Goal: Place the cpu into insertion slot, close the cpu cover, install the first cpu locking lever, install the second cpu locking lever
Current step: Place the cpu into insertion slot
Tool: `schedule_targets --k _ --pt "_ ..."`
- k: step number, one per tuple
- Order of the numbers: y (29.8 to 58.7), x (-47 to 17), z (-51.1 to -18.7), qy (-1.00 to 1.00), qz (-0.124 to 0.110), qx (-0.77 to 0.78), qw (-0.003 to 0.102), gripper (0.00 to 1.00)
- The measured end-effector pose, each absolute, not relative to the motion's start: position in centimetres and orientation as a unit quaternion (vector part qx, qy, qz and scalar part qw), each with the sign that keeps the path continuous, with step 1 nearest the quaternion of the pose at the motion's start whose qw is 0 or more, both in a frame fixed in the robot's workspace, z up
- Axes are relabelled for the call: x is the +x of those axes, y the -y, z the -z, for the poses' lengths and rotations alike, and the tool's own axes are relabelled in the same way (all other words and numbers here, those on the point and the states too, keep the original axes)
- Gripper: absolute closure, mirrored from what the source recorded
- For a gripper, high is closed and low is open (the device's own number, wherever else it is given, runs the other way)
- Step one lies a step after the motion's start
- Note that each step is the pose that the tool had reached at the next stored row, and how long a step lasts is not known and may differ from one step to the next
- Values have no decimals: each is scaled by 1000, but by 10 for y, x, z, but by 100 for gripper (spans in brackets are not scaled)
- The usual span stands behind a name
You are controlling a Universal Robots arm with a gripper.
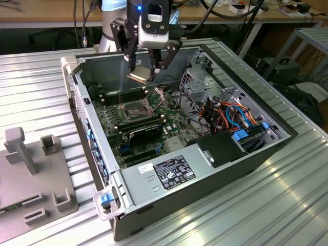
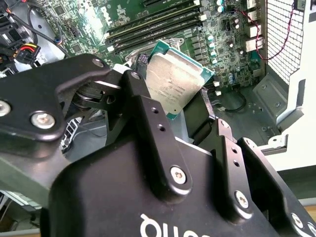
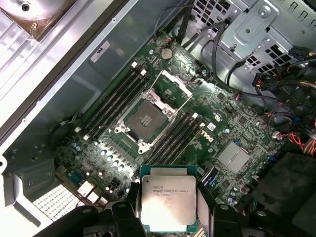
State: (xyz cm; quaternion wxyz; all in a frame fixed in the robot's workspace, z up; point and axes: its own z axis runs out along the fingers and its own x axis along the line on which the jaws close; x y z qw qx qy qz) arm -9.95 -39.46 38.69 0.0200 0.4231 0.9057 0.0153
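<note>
Progress is at the first step only. The gripper [image 1: 147, 70] hangs above the open computer case [image 1: 91, 134], and its fingers are closed on two opposite edges of the cpu [image 1: 141, 76], only as far apart as the chip is wide. In both wrist views the cpu [image 3: 168, 200] is seen with its metal top facing the camera. In the exterior view it looks a little tilted, well above the motherboard [image 3: 232, 123] and touching nothing else.

The insertion slot [image 3: 146, 119] is empty; its dark centre is bare. The cpu cover [image 3: 174, 85] stands raised at one side of the slot, so the way down seems free. I judge that all four steps are left: seating the chip, closing the cover, and both locking levers.

For room, the case is open on top and nothing stands between the chip and the slot. Rows of memory sticks [image 3: 116, 98] run close along two sides of the slot. The raised cover edge is the nearest obstacle. The drive cage [image 1: 197, 84] and the cables [image 1: 230, 115] lie well apart, toward the exterior view's right.
</note>
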Motion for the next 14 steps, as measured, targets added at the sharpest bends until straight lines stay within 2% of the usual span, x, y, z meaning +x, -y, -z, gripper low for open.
schedule_targets --k 14 --pt "394 -99 -387 -890 -15 455 21 45"
